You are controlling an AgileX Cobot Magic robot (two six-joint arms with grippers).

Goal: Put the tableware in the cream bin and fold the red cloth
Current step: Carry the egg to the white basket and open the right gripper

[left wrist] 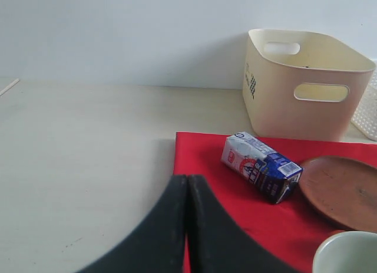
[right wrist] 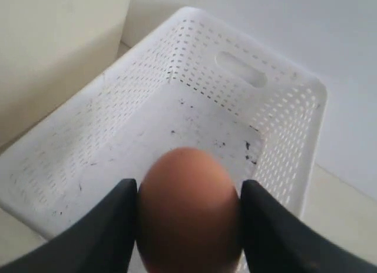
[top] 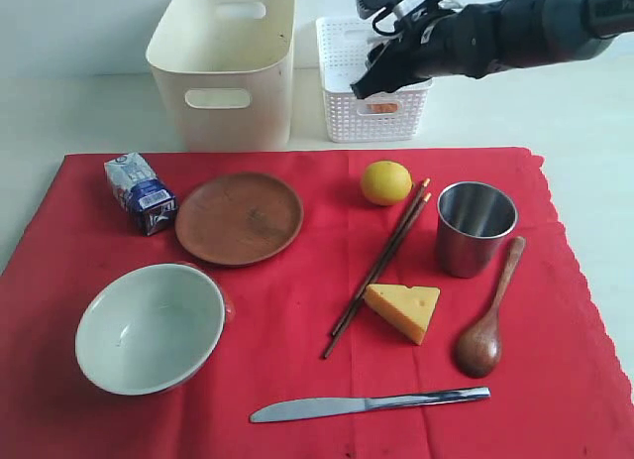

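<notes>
The red cloth (top: 317,380) lies spread flat on the table. On it rest a pale green-white bowl (top: 149,327), a brown plate (top: 239,218), a steel cup (top: 475,227), brown chopsticks (top: 378,267), a dark wooden spoon (top: 489,315) and a silver knife (top: 367,404). The cream bin (top: 226,67) stands behind the cloth. My right gripper (top: 371,82) hangs over the white lattice basket, shut on a brown egg (right wrist: 188,208). My left gripper (left wrist: 187,190) is shut and holds nothing; it sits by the cloth's left edge (left wrist: 177,161). It does not show in the exterior view.
A white lattice basket (top: 369,117) stands right of the cream bin, its floor (right wrist: 147,131) bare under the egg. A lemon (top: 385,182), a cheese wedge (top: 403,309) and a small blue-white carton (top: 140,192) lie on the cloth among the tableware.
</notes>
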